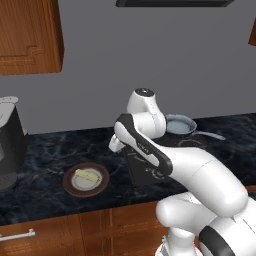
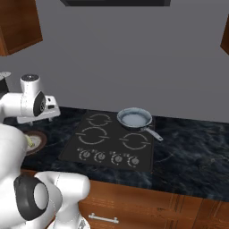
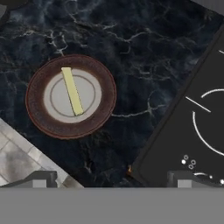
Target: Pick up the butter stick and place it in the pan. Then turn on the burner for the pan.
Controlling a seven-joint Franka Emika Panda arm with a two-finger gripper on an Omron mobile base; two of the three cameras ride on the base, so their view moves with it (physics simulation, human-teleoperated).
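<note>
We see the claw (image 3: 109, 177) spread wide, holding nothing, above the dark counter (image 3: 131, 65). The butter stick (image 3: 72, 91) lies on the brown plate (image 3: 39, 118); the pan (image 2: 134, 118) apparently sits on the stove's (image 2: 112, 143) back burner.

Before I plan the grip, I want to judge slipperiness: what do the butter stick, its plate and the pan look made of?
Butter stick: soft-looking, matte pale yellow bar.
Plate: probably glazed ceramic, brown textured rim around a smooth white centre.
Pan: seemingly metal, grey-blue with a pale, slightly shiny rim and thin handle.
</note>
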